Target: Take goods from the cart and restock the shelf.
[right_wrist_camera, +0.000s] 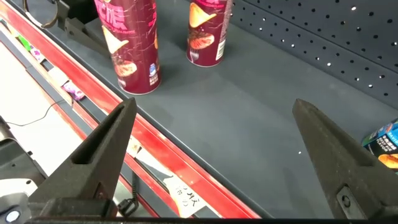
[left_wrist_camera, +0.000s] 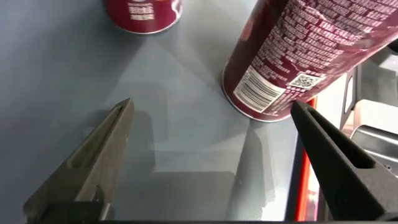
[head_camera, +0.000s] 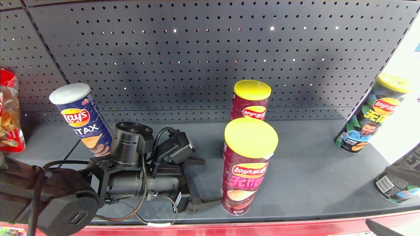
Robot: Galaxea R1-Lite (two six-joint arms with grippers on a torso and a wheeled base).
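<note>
A maroon chip can with a yellow lid [head_camera: 248, 164] stands upright near the shelf's front edge. A second maroon can [head_camera: 251, 100] stands behind it by the pegboard. My left gripper [head_camera: 210, 182] lies low over the shelf just left of the front can. It is open, with nothing between its fingers [left_wrist_camera: 102, 158]. The front can's base [left_wrist_camera: 273, 74] sits just past one fingertip, and the rear can [left_wrist_camera: 143, 12] is farther off. My right gripper [right_wrist_camera: 214, 106] is open and empty, hovering off the shelf's red front edge [right_wrist_camera: 155, 146], with both maroon cans [right_wrist_camera: 132, 46] beyond it.
A blue can [head_camera: 82, 119] stands upright at the back left, close to my left arm. A snack bag [head_camera: 8, 114] is at the far left. A green can [head_camera: 374, 114] stands at the right, another can [head_camera: 395, 185] at the right front corner. Bare shelf [head_camera: 311, 164] lies between.
</note>
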